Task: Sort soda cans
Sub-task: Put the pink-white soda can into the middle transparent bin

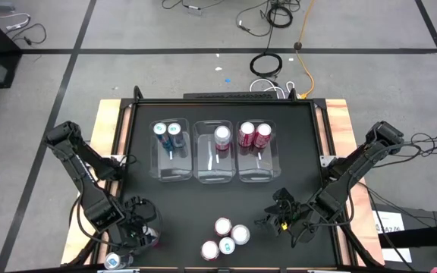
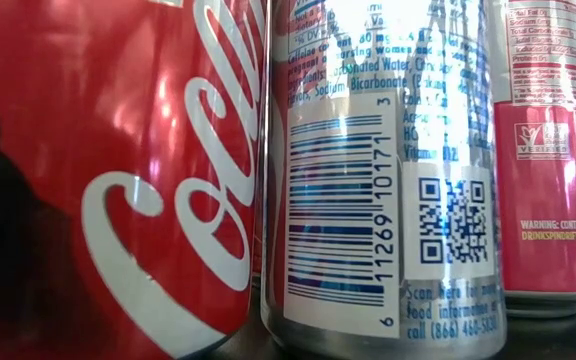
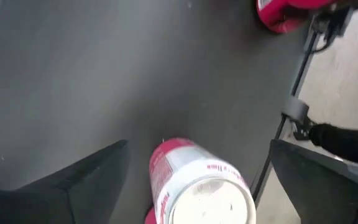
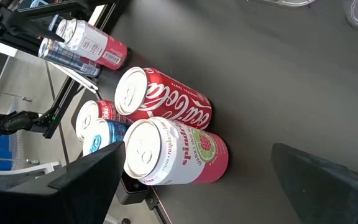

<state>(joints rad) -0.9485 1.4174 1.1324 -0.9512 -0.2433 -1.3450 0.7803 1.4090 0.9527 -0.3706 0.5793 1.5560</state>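
Four soda cans (image 1: 224, 237) stand bunched near the table's near edge: a pink-and-white one (image 4: 178, 154), a red one (image 4: 166, 101), a second red one (image 4: 92, 114) and a teal-blue one (image 4: 99, 138). My right gripper (image 1: 268, 221) (image 4: 197, 148) is open, just right of the bunch and facing the pink-and-white can. My left gripper (image 1: 144, 231) (image 3: 197, 144) is open at the near left, with one finger on each side of an upright pink-and-white can (image 3: 188, 183) and a gap on both sides. Another teal-blue can (image 1: 112, 262) sits at the near-left corner.
Three clear bins stand in a row mid-table. The left bin (image 1: 171, 176) holds two teal-blue cans, the middle bin (image 1: 217, 176) one pink-and-white can, the right bin (image 1: 256, 176) two red cans. Bare dark tabletop lies between the bins and the cans near the front edge.
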